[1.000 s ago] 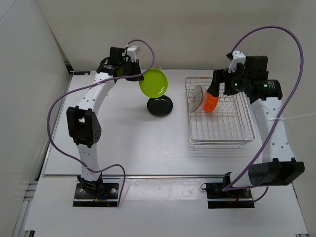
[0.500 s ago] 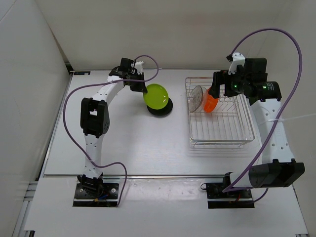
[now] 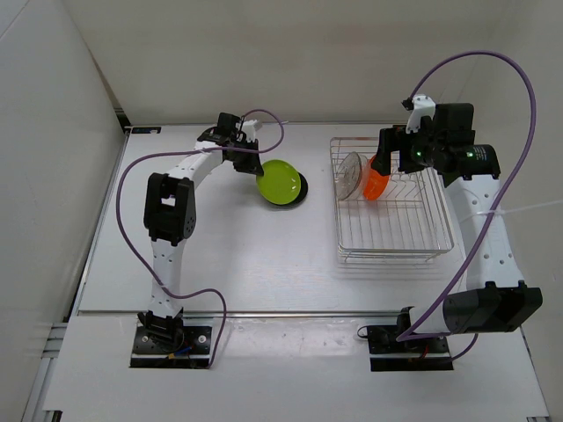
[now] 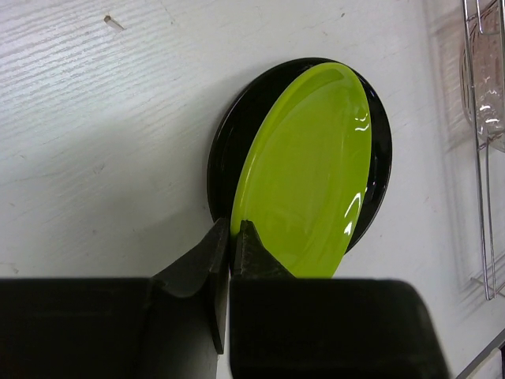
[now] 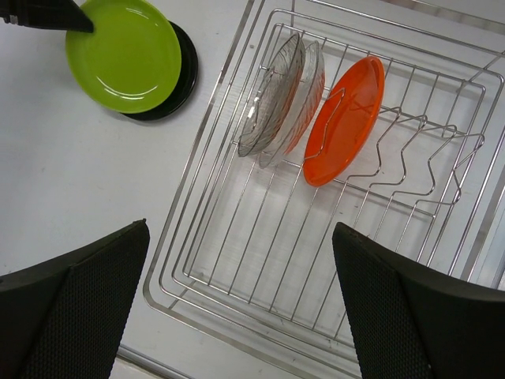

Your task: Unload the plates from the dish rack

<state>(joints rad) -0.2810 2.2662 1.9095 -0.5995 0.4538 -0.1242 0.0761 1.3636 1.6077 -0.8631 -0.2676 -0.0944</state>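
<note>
My left gripper point(image 4: 229, 229) is shut on the near rim of the yellow-green plate point(image 4: 312, 170), which tilts low over the black plate point(image 4: 229, 142) lying flat on the table. From above, the yellow-green plate point(image 3: 279, 183) covers most of the black plate point(image 3: 301, 187), with the left gripper point(image 3: 251, 163) at its back-left edge. The dish rack point(image 5: 181, 237) holds an orange plate point(image 5: 345, 118) and two clear plates point(image 5: 276, 99) standing on edge. High above the dish rack point(image 3: 396, 257) hangs my right gripper point(image 5: 239, 229), open and holding nothing.
The rack stands at the right of the white table point(image 3: 220, 255), its near half bare wire. Walls close in on the left and at the back. A purple cable point(image 3: 493, 61) loops over the right arm.
The left arm has swung the yellow-green plate down and forward, from raised behind the black plate to low over it. The right arm has not moved.
</note>
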